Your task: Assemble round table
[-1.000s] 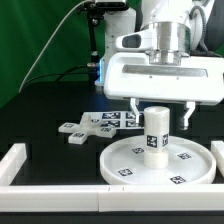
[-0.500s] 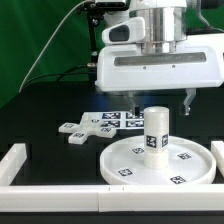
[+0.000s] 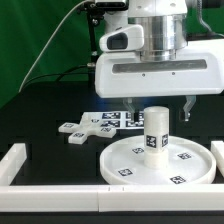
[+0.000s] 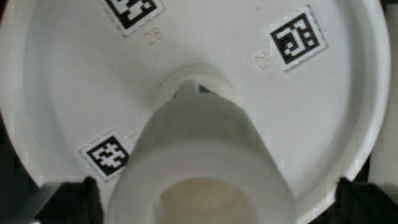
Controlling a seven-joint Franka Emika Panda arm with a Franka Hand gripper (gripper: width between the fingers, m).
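Note:
The round table's large white disc [image 3: 122, 162] lies flat on the black table, carrying several tags. The short thick cylinder leg [image 3: 155, 130] stands upright at its middle. My gripper [image 3: 160, 106] hangs around the leg's upper part, open, with a finger on either side and nothing held. The wrist view looks straight down on the leg [image 4: 205, 165] and the disc [image 4: 89, 90]; my dark fingertips [image 4: 71, 202] stand apart from the leg. The cross-shaped base [image 3: 84, 128] lies loose on the table towards the exterior view's left of the disc.
The marker board [image 3: 118, 118] lies behind the disc, partly under my gripper's shadow. A white straight-edged border wall [image 3: 55, 192] runs along the front and turns up at the exterior view's left [image 3: 12, 160] and right [image 3: 218, 150].
My gripper has stayed around the leg's upper part, its fingers a little wider. The leg stays standing on the disc.

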